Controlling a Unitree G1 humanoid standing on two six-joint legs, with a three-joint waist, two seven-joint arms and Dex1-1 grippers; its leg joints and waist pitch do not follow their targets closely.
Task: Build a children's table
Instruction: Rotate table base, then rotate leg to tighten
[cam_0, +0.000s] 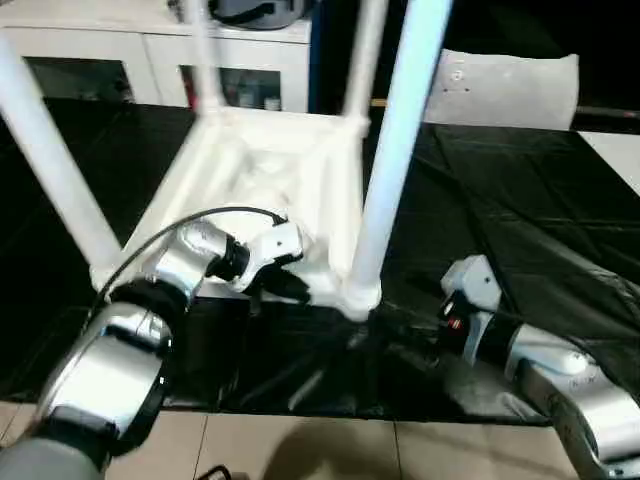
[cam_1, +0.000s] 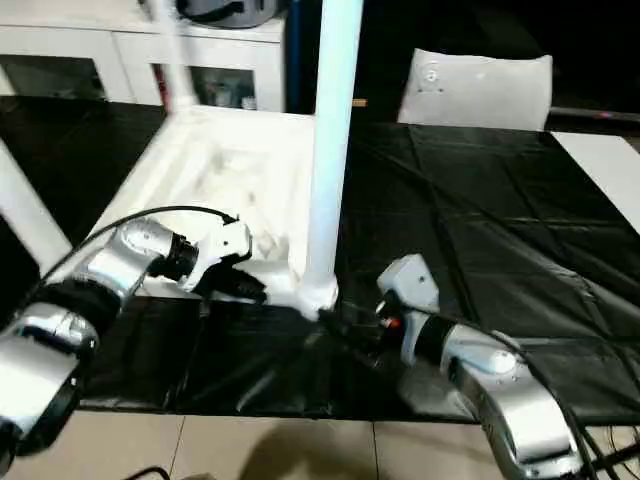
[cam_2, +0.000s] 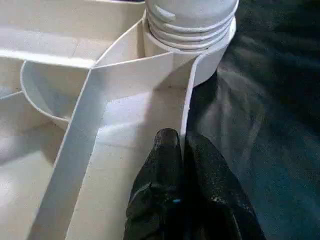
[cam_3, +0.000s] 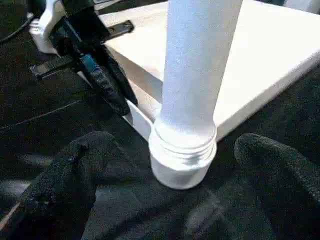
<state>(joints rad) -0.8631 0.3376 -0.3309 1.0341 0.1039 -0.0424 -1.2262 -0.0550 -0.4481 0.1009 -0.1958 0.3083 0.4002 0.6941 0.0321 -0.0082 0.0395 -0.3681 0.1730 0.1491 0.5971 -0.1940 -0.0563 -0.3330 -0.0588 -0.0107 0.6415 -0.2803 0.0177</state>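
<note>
Left wrist view: left end effector (cam_2: 181, 150) pinches table (cam_2: 125, 100) rim.

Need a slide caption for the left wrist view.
Left end effector shut on the upturned table top's edge wall, beside the leg threaded into the corner socket.

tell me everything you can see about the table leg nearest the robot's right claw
The nearest leg is a long white plastic tube, standing upright in the round corner socket of the upturned tabletop. Screw threads show at its base. The open right claw flanks the socket without touching; the left claw pinches the tabletop's rim beside it.
</note>
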